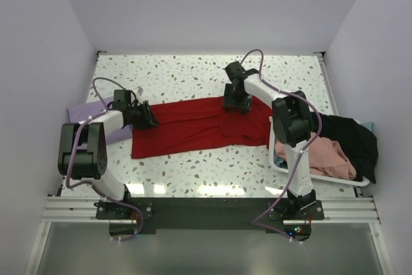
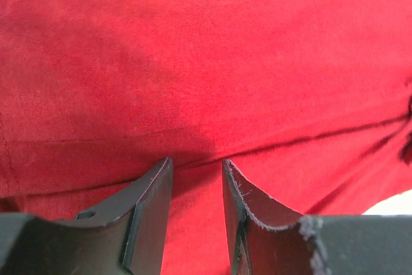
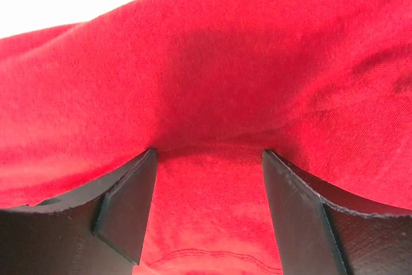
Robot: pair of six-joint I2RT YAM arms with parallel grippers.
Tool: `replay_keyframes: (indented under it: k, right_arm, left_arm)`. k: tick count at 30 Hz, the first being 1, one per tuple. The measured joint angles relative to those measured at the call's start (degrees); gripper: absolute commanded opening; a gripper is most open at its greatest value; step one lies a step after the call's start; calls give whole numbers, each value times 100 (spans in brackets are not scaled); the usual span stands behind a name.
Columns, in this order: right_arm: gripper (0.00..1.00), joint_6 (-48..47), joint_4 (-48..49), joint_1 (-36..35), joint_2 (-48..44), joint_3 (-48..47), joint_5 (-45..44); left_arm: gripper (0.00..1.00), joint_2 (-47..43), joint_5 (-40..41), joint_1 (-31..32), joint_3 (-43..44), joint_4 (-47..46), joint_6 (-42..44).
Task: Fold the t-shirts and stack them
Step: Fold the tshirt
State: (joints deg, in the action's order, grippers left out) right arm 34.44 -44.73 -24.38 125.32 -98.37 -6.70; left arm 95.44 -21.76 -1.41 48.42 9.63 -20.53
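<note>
A large bright red t-shirt (image 1: 193,127) lies spread across the middle of the table, with a folded flap at its right end. My left gripper (image 1: 145,116) is down on the shirt's left end. In the left wrist view its fingertips (image 2: 196,162) rest on the red cloth (image 2: 206,62) a little apart, with flat cloth showing between them. My right gripper (image 1: 236,102) stands on the shirt's far edge. Its fingers (image 3: 209,152) are spread wide and press into the red cloth (image 3: 212,62), gripping nothing. A pale lavender t-shirt (image 1: 82,113) lies at the far left, partly under my left arm.
At the right stands a white basket (image 1: 362,182) holding a black t-shirt (image 1: 353,134) and a salmon-pink one (image 1: 326,158). The right arm's upper links rise just in front of the basket. White walls close in the speckled table (image 1: 180,72) on three sides.
</note>
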Motion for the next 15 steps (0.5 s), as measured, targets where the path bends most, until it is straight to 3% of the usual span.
replay_keyframes:
  k: [9, 15]
  right_arm:
    - [70, -63, -914, 2, 1161, -1982, -142]
    - [70, -68, -809, 2, 1532, -2658, -26]
  left_arm:
    - [42, -973, -186, 79, -1005, 151, -212]
    - [42, -1333, -205, 81, -1152, 529, -240]
